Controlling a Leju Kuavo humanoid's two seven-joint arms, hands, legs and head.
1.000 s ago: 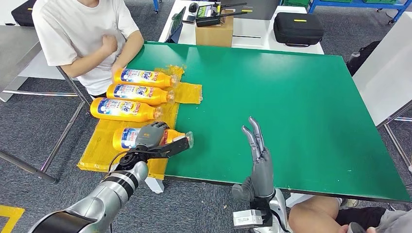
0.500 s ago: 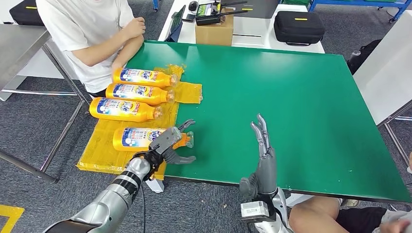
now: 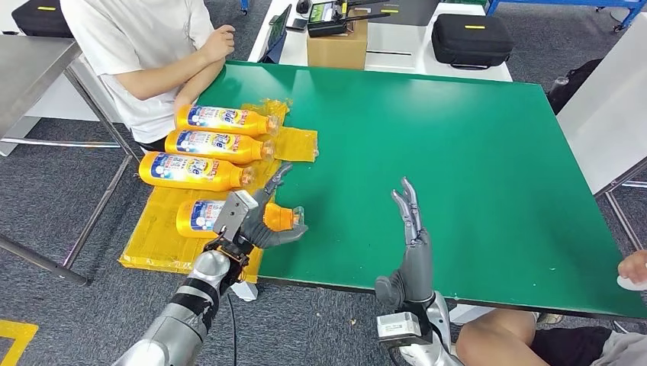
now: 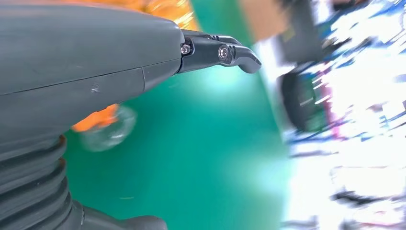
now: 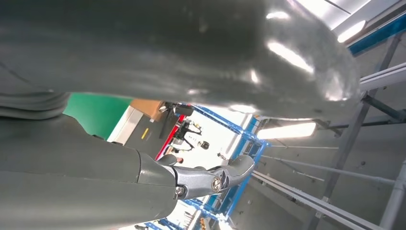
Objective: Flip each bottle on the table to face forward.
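Observation:
Four orange bottles lie on their sides on a yellow mat at the left end of the green table, caps pointing right. Three of them lie in a row with their blue and white labels up. The nearest bottle also shows its label. My left hand hovers over this bottle's neck with fingers spread, holding nothing. Its clear cap is blurred beside the left hand. My right hand stands upright and open near the table's front edge.
A person in a white shirt sits at the table's far left corner, arm close to the farthest bottle. A cardboard box and a black case stand behind the table. Another person's knee is at the front right.
My left hand has let go of the nearest bottle, spread its fingers and lifted well up. The bottle stays on the mat. The right hand has barely shifted.

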